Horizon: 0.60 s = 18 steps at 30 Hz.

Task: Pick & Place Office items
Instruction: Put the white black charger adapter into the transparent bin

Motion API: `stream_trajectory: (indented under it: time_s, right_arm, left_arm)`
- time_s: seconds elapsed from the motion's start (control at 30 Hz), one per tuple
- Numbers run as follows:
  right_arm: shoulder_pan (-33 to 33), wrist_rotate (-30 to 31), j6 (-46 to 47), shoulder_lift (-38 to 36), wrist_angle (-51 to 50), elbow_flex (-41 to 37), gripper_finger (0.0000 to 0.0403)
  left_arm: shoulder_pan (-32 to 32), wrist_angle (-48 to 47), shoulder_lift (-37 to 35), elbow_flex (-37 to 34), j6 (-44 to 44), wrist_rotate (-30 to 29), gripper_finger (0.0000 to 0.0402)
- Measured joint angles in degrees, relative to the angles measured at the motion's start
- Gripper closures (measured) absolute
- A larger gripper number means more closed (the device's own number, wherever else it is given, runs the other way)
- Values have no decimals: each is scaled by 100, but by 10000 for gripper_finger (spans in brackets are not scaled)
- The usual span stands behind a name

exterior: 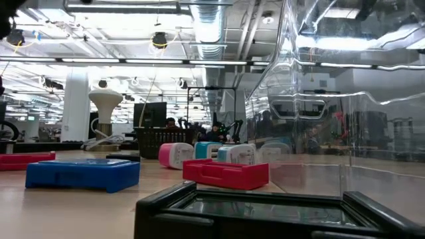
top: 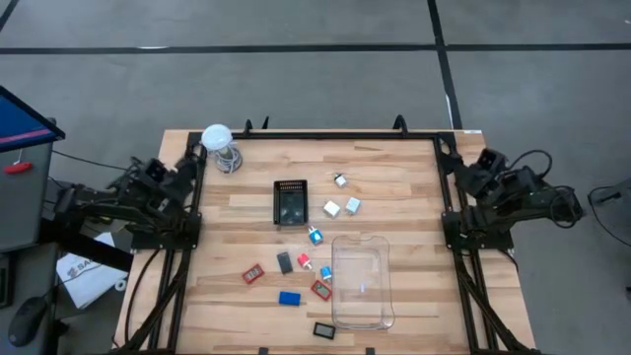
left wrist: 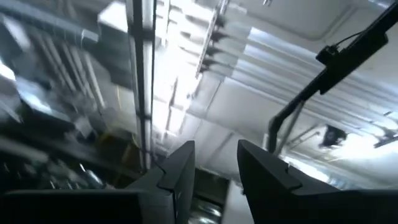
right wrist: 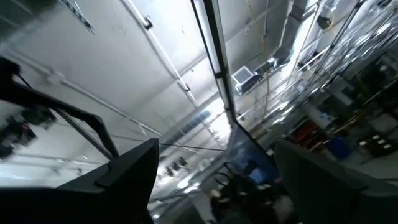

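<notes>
Both arms moving at table edges, cameras tilted ceilingward | left gripper [left wrist: 214,165] slightly parted, right gripper [right wrist: 214,171] wide, both empty | office items [top: 314,235] lie scattered mid-table beside clear box [top: 362,282], awaiting pickup

The wooden table [top: 394,177] carries scattered office items [top: 296,266] (plus mesh tray [top: 291,201], clear box [top: 361,281]).

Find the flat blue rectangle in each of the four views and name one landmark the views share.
High view: blue rectangle near the table's front edge.
Low view: at left.
Left wrist view: not in it.
Right wrist view: not in it.
Shared landmark: clear plastic box.
</notes>
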Motion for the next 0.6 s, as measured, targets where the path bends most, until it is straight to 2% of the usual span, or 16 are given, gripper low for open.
stream_trajectory:
  time_s: [0.1, 0.2, 0.33, 0.47, 0.5, 0.6]
  right_arm:
    - [-16, 5, -129, 282, 26, 350, 92]
    - [-91, 175, -224, 484, 24, 641, 92]
    - [-225, 490, -405, 747, 68, 1066, 92]
    - [-368, 856, 134, 952, -283, 1352, 92]
    - [-404, 709, 319, 995, -422, 1396, 92]
    - [-484, -303, 792, 1165, -527, 1411, 92]
  left_arm:
    - [0, -118, 362, 674, 690, -248, 284]
    - [0, -670, 643, 1420, 1206, -403, 284]
    - [-2, -2316, 936, 2546, 1659, -424, 284]
    - [-2, -4167, 1310, 3722, 2025, -739, 284]
    - [-1, -4589, 1400, 3977, 2124, -853, 284]
    - [-1, -5671, 1603, 4508, 2355, -1329, 284]
